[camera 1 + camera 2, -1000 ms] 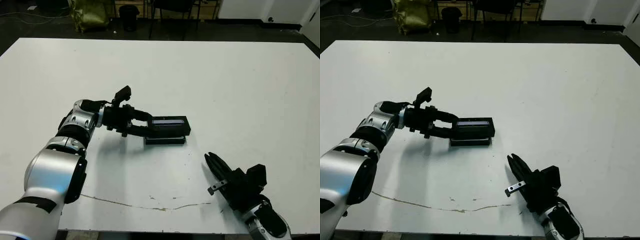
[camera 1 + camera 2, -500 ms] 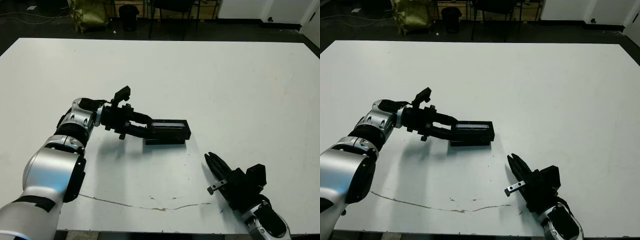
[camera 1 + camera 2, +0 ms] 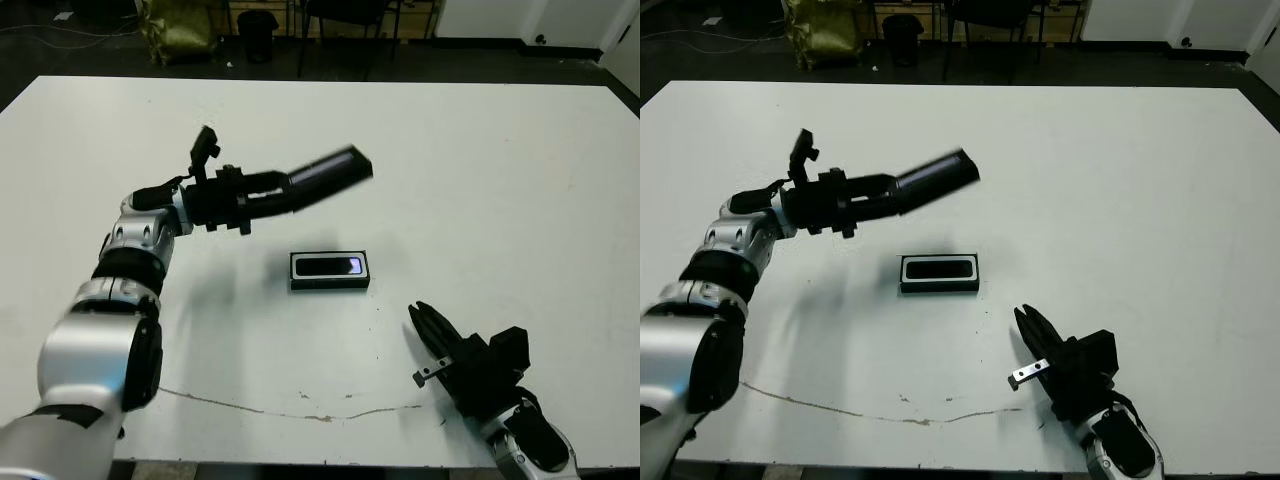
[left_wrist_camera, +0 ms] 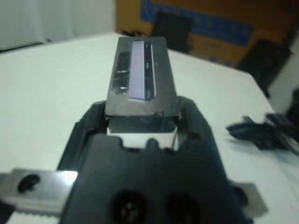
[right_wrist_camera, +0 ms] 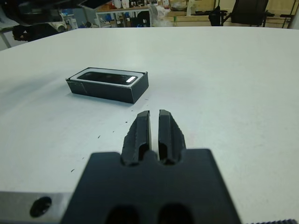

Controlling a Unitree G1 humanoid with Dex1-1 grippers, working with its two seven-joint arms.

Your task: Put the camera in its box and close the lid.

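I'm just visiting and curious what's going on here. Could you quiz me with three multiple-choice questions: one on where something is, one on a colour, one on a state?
1. Where is the lid?
A. On the box
B. Held in the air by the left gripper
C. Flat on the table

2. What colour lines the box?
A. White
B. Red
C. Green

3. The right gripper is:
A. Holding the camera
B. Wide open
C. Shut and empty

Answers: 1 B, the lid hangs above the table. 2 A, a white rim frames the camera. 3 C, its fingers meet with nothing between.
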